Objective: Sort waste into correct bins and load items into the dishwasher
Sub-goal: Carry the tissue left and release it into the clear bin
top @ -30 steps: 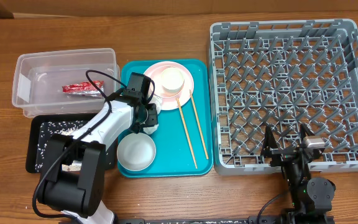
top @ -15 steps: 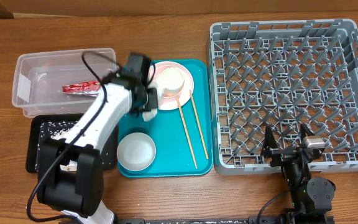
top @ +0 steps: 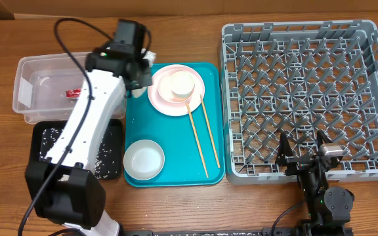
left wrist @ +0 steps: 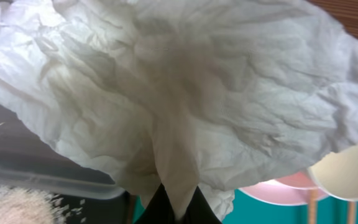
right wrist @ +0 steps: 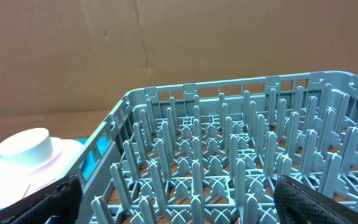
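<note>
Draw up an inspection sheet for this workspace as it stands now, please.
Surface: wooden table, with a teal tray in the middle.
Job's things: plate with a cup on it, a bowl and chopsticks, all on the teal tray; wrapper in the clear tub; rice in the black tray; rack has nothing loaded.
Clutter: nothing seen.
Claws: left claw shut on the napkin, near the tub; right claw open at the rack's near edge.
Cables: black cable looping above the left arm.
Surroundings: cardboard behind the table.
</note>
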You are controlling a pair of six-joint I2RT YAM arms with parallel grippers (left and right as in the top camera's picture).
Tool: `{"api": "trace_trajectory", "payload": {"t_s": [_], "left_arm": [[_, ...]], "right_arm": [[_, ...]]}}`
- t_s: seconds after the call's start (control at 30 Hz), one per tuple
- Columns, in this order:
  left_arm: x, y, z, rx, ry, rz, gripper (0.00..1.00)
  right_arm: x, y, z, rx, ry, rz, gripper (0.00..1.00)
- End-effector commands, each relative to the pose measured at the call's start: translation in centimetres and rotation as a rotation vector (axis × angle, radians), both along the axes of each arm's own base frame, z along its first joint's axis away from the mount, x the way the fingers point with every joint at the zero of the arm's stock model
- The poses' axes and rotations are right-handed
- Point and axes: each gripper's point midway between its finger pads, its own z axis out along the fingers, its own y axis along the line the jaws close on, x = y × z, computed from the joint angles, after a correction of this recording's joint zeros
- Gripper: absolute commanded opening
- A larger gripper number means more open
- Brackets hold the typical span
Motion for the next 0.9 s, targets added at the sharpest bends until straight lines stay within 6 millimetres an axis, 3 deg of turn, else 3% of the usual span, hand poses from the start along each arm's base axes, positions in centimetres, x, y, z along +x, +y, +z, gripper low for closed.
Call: {"api": "trace_trajectory", "payload": {"t_s": [0.0,0.23,0.37,0.6,0.87], "left_arm": [[-0.1,4.1,1.2,0.037,-0.024,0.125,0.04],[-1.3,8.8,-0.5,0.025,0.022,0.277,0.04],[-2.1,10.4,-2.2,0.02,0.047,0.333,0.04],[-2.5,11.3,-4.4,0.021,0.055,0.357,0.04],[-2.1,11.4,-4.6,0.02,0.039,0.357,0.06]], "right_arm": [[0.0,-0.2,-0.1,0.008,-0.005,-0.009,1.0],[0.0,-0.2,-0.1,0.008,-0.005,-0.01,1.0],[0.0,-0.2,-0.1,0.008,-0.005,-0.01,1.0],[0.0,-0.2,-0.1,0.008,-0.005,-0.01,1.0],[0.0,-0.2,-0.1,0.008,-0.005,-0.01,1.0]]}}
